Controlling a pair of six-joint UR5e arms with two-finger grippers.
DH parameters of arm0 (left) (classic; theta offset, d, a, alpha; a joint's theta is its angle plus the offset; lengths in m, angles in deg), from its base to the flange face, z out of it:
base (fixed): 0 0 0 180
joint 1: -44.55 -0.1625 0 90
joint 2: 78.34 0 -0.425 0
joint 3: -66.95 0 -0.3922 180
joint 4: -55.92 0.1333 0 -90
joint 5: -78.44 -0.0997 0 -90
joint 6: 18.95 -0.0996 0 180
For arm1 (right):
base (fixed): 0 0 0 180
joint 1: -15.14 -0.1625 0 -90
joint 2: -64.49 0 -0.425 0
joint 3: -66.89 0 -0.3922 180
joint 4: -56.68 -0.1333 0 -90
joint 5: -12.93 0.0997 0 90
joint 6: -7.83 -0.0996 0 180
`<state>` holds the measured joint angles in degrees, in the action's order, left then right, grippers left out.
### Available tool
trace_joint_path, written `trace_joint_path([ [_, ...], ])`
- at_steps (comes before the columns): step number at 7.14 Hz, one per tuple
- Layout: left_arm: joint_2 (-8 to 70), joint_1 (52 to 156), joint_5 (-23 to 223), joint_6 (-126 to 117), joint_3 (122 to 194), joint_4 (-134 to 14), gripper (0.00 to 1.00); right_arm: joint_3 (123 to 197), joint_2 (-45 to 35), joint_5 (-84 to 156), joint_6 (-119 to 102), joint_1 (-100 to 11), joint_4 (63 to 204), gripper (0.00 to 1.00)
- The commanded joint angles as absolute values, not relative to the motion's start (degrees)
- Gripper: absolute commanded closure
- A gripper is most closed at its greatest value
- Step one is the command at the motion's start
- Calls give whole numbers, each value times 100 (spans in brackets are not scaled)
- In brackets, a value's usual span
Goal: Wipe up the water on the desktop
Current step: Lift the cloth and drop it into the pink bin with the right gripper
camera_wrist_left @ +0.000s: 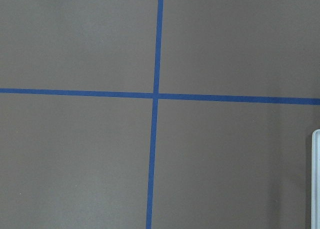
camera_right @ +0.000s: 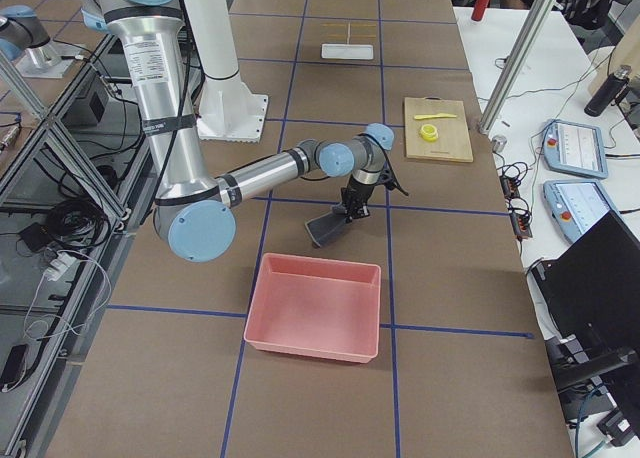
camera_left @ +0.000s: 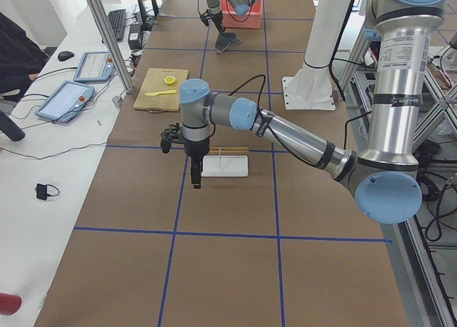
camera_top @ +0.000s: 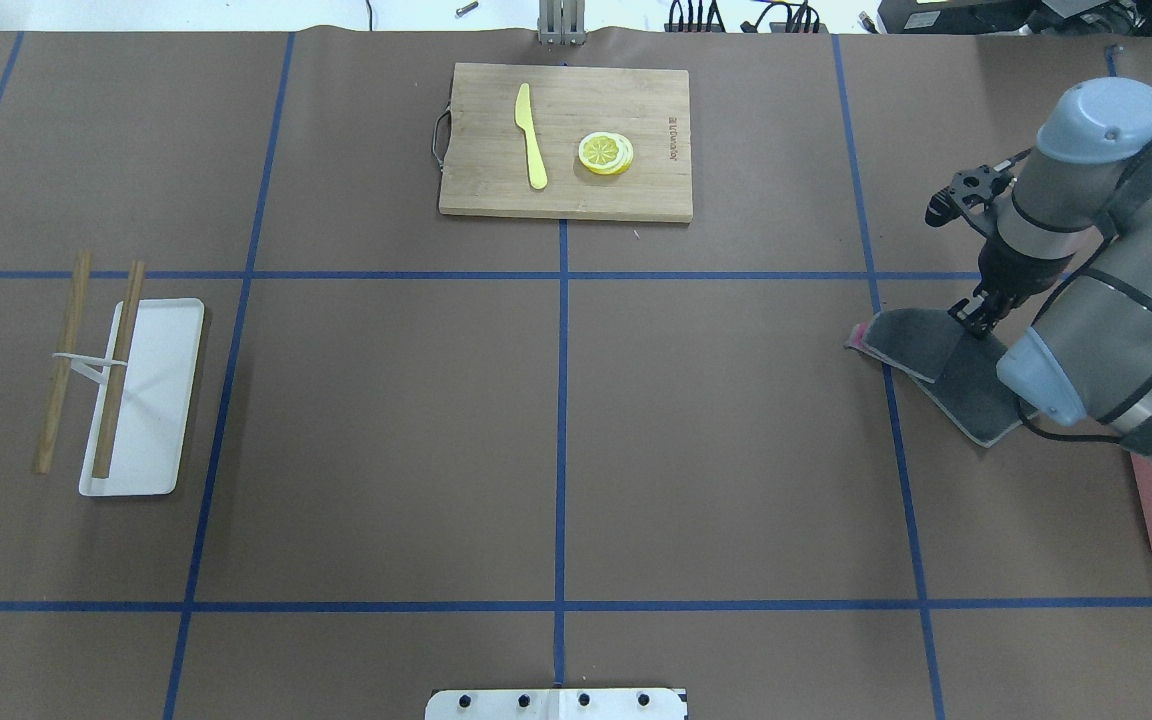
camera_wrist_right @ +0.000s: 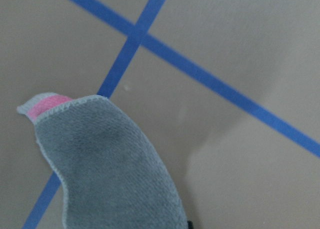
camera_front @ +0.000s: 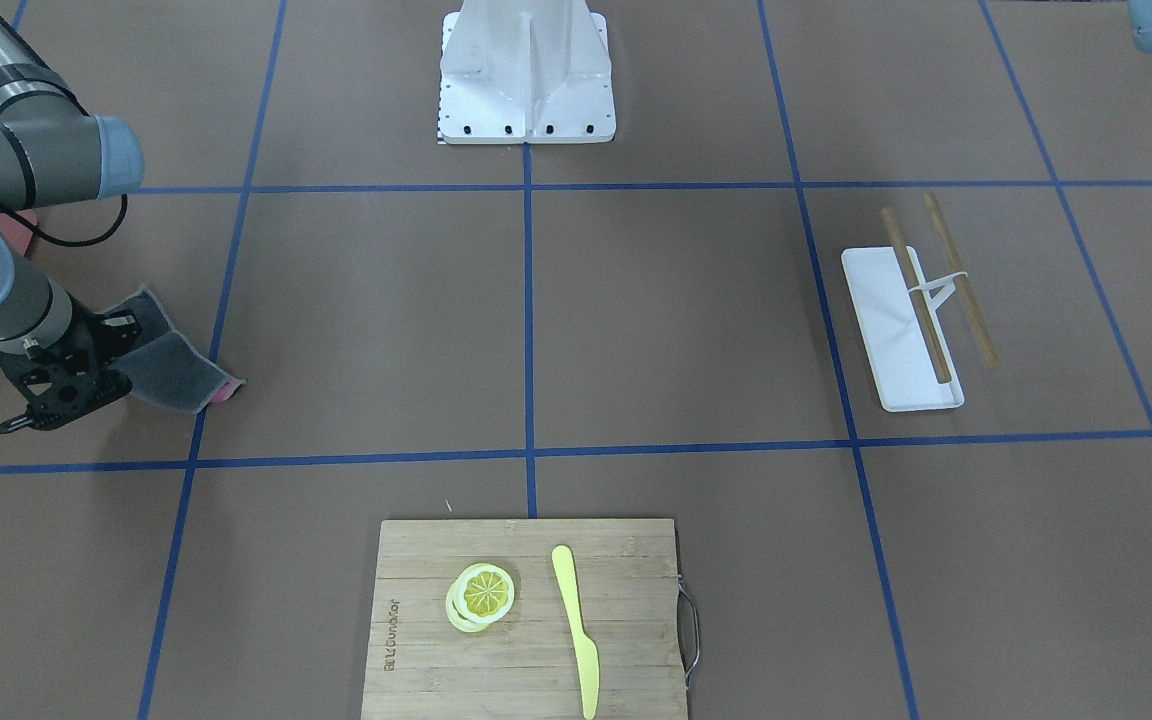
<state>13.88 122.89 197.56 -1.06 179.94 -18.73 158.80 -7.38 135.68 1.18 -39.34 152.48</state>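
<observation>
**Grey cloth in hand at the tabletop, no wiped patch to show**

Right wrist view: a grey cloth [camera_wrist_right: 105, 164] with a pink corner hangs closest to the lens. It hangs over a blue tape crossing [camera_wrist_right: 135, 34] on the brown tabletop [camera_wrist_right: 240, 49]. A pale speck or two beside the tape may be water, but they are too small to tell.

Overhead view: the right pincer [camera_top: 968, 315] is pinched narrow on the cloth's upper edge. The free end lies on the tabletop's right side, across a tape line. No puddle shows anywhere.

Left side view: the left pincer [camera_left: 196, 178] hangs just beside the white tray [camera_left: 225, 165]. I cannot tell whether it is wide or narrow.

As I judge it, the cloth is still held, but I cannot tell how far along the wiping strokes are.
</observation>
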Motion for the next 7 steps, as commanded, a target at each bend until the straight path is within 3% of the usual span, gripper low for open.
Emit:
trace_joint_path([
  [1,1395,12584,19762,-592,17797,-1870,2,15522,-206,13528,54,-4233,15161,100],
  [5,1368,13023,19814,-1207,17656,-1870,2,15854,-124,14490,97,-5513,15054,100],
  [7,774,13086,19832,-1480,17533,-2428,2,16704,-564,14591,132,-5981,16066,100],
])
